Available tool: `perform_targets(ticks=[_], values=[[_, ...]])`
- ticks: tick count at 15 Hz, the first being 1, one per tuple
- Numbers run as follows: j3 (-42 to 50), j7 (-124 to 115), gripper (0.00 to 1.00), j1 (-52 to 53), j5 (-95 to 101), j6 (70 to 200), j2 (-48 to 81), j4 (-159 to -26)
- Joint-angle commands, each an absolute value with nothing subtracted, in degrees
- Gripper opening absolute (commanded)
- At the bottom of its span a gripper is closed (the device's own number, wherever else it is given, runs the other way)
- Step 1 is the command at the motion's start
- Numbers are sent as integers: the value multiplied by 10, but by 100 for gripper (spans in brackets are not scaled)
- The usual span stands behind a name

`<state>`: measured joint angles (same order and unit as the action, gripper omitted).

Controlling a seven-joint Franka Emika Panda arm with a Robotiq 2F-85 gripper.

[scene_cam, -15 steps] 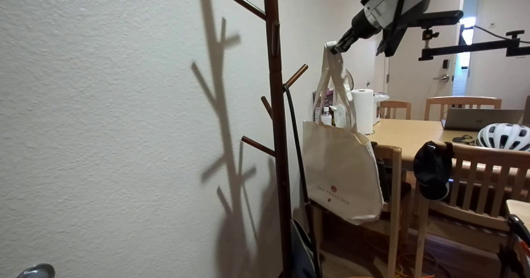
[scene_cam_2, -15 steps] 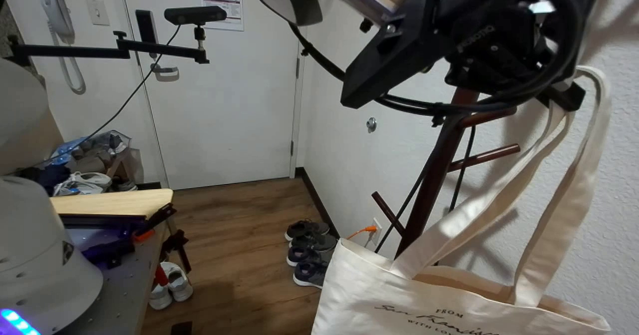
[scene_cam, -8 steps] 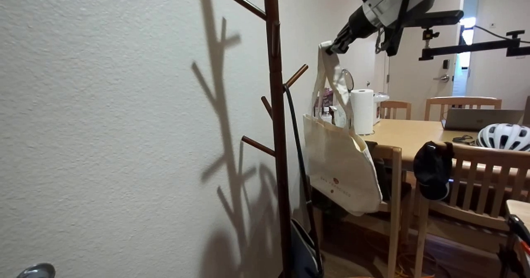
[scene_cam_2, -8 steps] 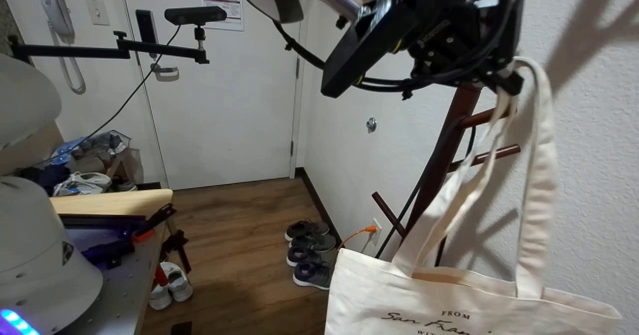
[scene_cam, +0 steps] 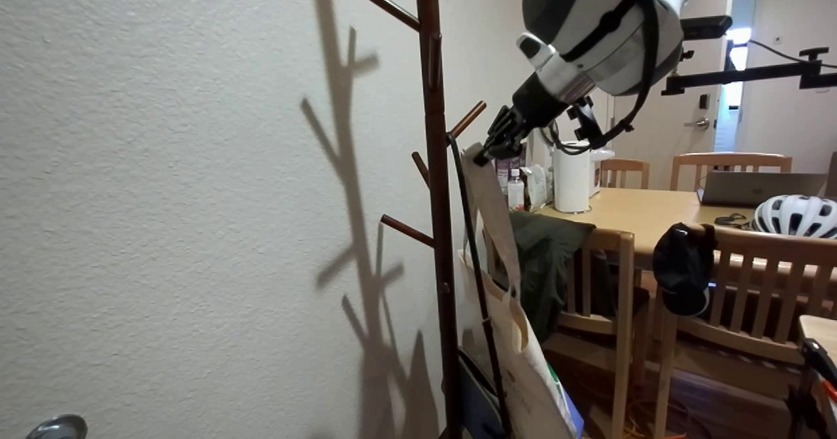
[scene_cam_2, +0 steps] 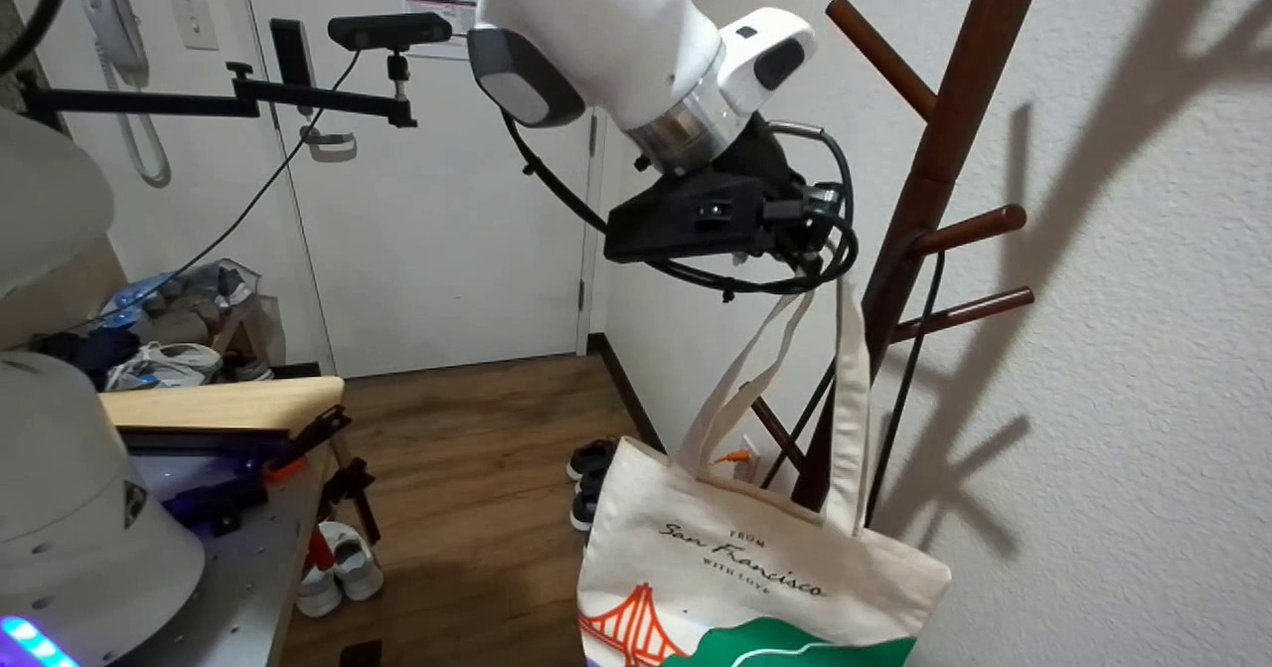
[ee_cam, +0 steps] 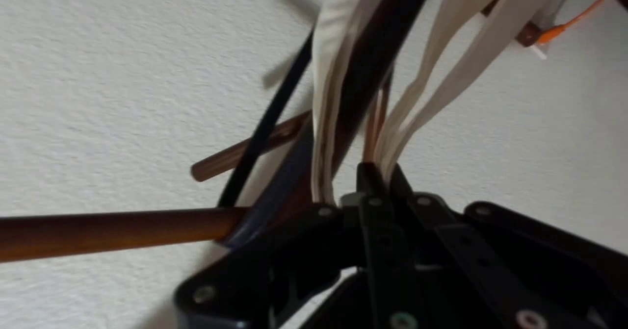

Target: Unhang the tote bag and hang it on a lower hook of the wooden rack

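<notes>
We have the claw (ee_cam: 384, 179) clamped on the straps (scene_cam_2: 851, 399) of the tote bag (scene_cam_2: 755, 568), whose body hangs below it. Near the claw we see the wooden rack (scene_cam: 439, 184); at one of its pegs (scene_cam: 469, 117) a dark strap (scene_cam: 472, 243) hangs, reaching down below the claw. In an exterior view, a dark green garment (scene_cam: 546, 256) drapes a chair (scene_cam: 626, 269) beyond the claw.

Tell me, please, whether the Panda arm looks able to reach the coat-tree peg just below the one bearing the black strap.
Probably yes: the peg has a free tip, though the black strap crosses it near the pole and might snag the tote bag in the gripper.
</notes>
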<state>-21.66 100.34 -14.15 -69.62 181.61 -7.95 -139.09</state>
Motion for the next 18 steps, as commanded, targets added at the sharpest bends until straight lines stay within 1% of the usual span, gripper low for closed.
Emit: perform_targets(ticks=[1,2,3,4,7,8,12,14,18], values=[[-146,938,4,-90,-559,1730,-44,-1380],[-202,941,4,-155,-540,1687,-35,-1363],[-124,898,4,-83,-470,1660,-21,-1354],[-175,891,4,-140,-442,1623,-11,-1336],[-160,837,4,-129,-331,1526,25,-1277],[-106,827,4,-73,-310,1491,35,-1255],[-74,797,4,-43,-253,1377,85,-1175],[-61,782,4,-41,-257,1378,116,-1140],[-42,713,4,-46,-261,1483,189,-1076]])
